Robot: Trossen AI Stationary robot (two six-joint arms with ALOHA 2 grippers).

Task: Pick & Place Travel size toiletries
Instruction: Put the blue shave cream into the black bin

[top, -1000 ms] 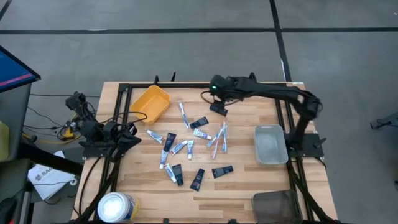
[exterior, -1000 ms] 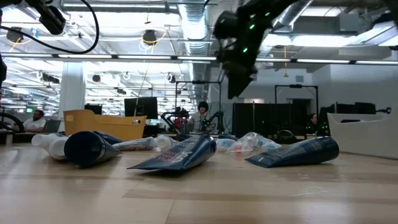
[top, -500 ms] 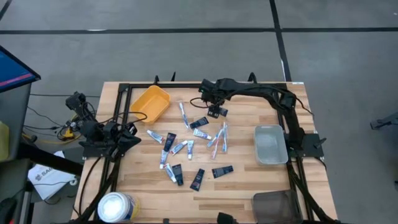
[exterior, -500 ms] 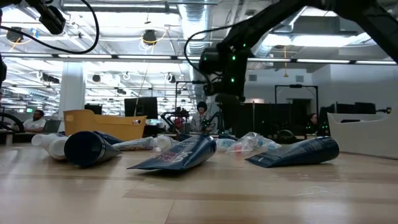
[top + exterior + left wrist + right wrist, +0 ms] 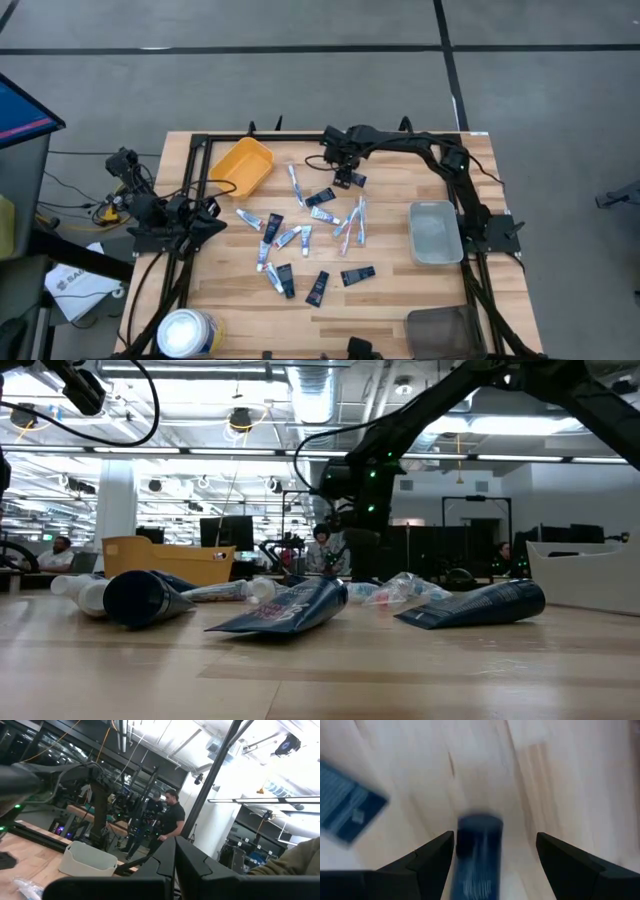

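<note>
The toiletries lie scattered mid-table: white tubes with blue and red print (image 5: 285, 238), black flat tubes (image 5: 317, 288) and pale sticks (image 5: 350, 222). My right gripper (image 5: 345, 180) hangs low over the far side of the pile, open. In its wrist view the right gripper (image 5: 495, 860) has a finger on either side of a black tube (image 5: 479, 852) lying flat on the wood; another black tube (image 5: 350, 810) lies beside it. In the low view the right gripper (image 5: 345, 555) is just above the table. My left gripper (image 5: 175, 865) is shut, parked at the left edge (image 5: 190, 215).
A yellow bin (image 5: 245, 165) stands at the far left of the pile. A white tray (image 5: 435, 232) sits near the right edge and a big white round tub (image 5: 190, 332) at the near left corner. People stand in the room behind the table (image 5: 322, 545).
My right gripper has come down from well above the table to just over the far part of the pile, shifting slightly toward the table's left, and the arm has folded in. The toiletries have stayed where they were.
</note>
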